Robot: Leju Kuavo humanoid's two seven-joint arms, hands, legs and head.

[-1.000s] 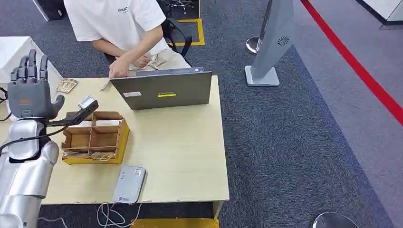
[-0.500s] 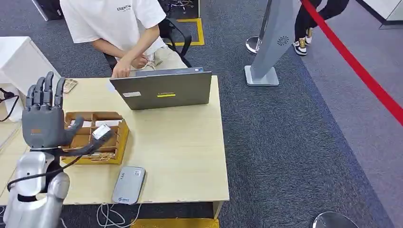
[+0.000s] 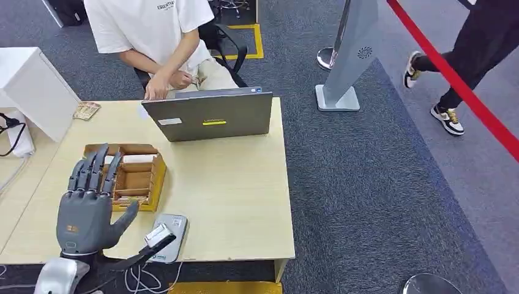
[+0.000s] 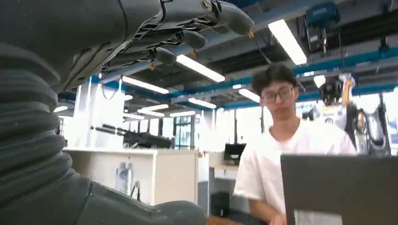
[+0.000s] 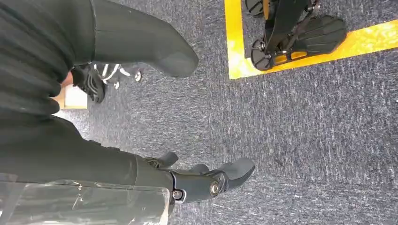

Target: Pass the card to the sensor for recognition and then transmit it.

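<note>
The left hand [image 3: 85, 211] hovered over the table's [image 3: 232, 184] near left edge, fingers spread and holding nothing. The grey sensor [image 3: 166, 237] lay just right of it. The right hand [image 5: 197, 180] hung over carpet, fingers loosely apart.

The left wrist camera is a small pale rectangle with a darker mark on its face, tilted and clamped at the end of a dark holder, at about 3 o'clock from the left hand [image 3: 87, 211]. It hides part of the sensor's left side. The sensor is a flat, grey, rounded-corner box lying on the tabletop [image 3: 232, 196] by its near edge, at about 5 o'clock from the yellow divided tray [image 3: 156, 177].
</note>
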